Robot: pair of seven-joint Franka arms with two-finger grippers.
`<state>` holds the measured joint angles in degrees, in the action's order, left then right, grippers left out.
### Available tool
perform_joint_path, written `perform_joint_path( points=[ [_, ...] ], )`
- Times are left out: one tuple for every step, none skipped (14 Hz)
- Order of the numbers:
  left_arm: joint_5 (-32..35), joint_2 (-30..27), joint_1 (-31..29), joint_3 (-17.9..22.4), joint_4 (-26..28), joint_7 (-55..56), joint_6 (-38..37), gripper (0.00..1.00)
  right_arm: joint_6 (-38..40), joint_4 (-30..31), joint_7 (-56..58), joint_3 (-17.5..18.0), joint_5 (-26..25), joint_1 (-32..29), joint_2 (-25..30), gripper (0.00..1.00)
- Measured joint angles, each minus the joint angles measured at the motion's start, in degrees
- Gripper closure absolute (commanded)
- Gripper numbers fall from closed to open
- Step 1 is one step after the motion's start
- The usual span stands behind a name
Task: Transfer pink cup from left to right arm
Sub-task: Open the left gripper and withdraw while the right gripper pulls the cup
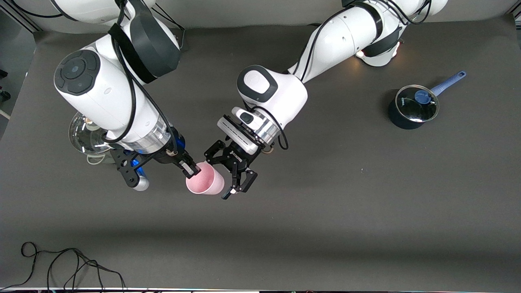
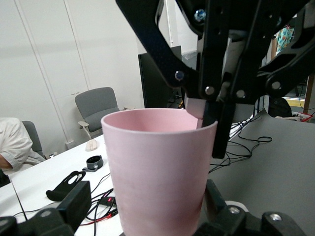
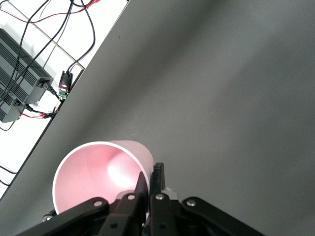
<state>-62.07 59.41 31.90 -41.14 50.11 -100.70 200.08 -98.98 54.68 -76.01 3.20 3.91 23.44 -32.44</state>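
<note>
The pink cup (image 1: 206, 182) hangs upright over the middle of the table, mouth up. My right gripper (image 1: 191, 169) is shut on its rim, one finger inside and one outside, as the right wrist view shows at the cup (image 3: 98, 172) and the right gripper (image 3: 150, 183). My left gripper (image 1: 217, 176) is open around the cup's body. In the left wrist view the cup (image 2: 157, 167) stands between the left gripper's (image 2: 147, 199) fingers with a gap on each side, and the right gripper (image 2: 209, 115) pinches the rim.
A dark pot with a glass lid and blue handle (image 1: 413, 106) sits toward the left arm's end of the table. A clear glass lid (image 1: 83, 134) lies under the right arm. A black cable (image 1: 61, 264) coils near the table's front edge.
</note>
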Motion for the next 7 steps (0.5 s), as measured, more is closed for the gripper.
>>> perform_joint_path(
  points=[
    [0.26,0.0,0.08,0.19,0.0,0.06,-0.01,0.0,-0.17,-0.02,1.09,-0.15,-0.21,-0.22,0.0,1.0],
    [0.93,0.0,0.17,0.51,-0.01,0.09,-0.03,0.0,-0.49,-0.05,3.01,-0.62,-0.67,-0.58,0.0,1.0],
    [1.79,0.0,0.17,1.1,-0.07,0.37,0.01,0.0,-0.59,-0.04,5.21,-1.45,-1.42,-1.26,0.0,1.0],
    [2.1,0.0,-0.01,1.83,-0.3,1.07,-0.02,0.0,-0.57,-0.03,7.9,-2.33,-1.9,-2.37,-0.03,1.0],
    [2.3,-0.01,-0.72,2.35,-0.48,1.92,-0.35,0.0,-0.52,-0.01,11.35,-3.23,-2.15,-3.73,-0.1,1.0],
    [2.44,0.0,-1.91,2.66,-0.5,2.42,-1.4,0.0,-0.45,0.0,14.93,-4.27,-2.78,-4.94,-0.23,1.0],
    [2.6,0.01,-3.55,2.78,-0.49,2.7,-2.99,0.0,-0.38,0.01,18.19,-5.6,-3.64,-5.87,-0.39,1.0]
  ],
)
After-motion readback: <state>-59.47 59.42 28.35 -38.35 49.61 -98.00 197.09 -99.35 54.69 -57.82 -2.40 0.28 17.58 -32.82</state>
